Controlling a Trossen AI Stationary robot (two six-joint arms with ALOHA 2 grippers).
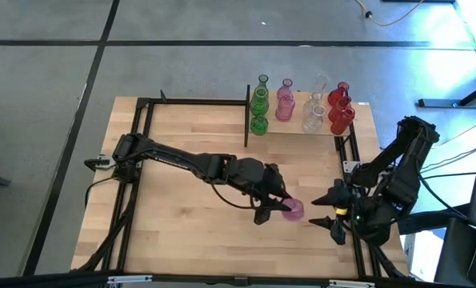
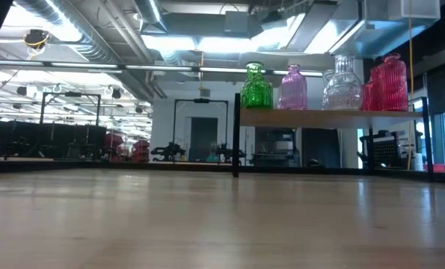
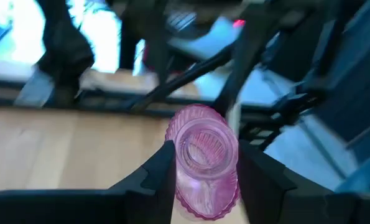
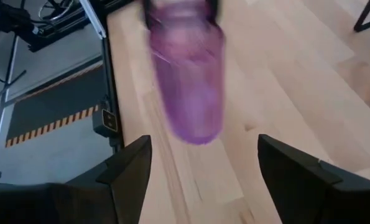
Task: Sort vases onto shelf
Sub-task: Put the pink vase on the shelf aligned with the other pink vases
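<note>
Well above light-wood tabletop (image 1: 190, 232), left pincer (image 1: 274, 210) pinching pink vase (image 1: 293, 210), right pincer (image 1: 324, 211) spread, workshop behind.

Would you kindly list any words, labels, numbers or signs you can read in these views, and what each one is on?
None can be read.
No print shows on the shelf or on the pink vase in the left gripper.
The small plate on the black table frame carries marks too blurred to read.

Robotics lab or industrial workshop. Exposed ceiling ducts (image 2: 80, 41) and strip lights (image 2: 207, 45), grey concrete floor (image 1: 46, 72) with loose cables (image 1: 390, 16). More black-framed rigs (image 2: 50, 127) stand in the background.
</note>
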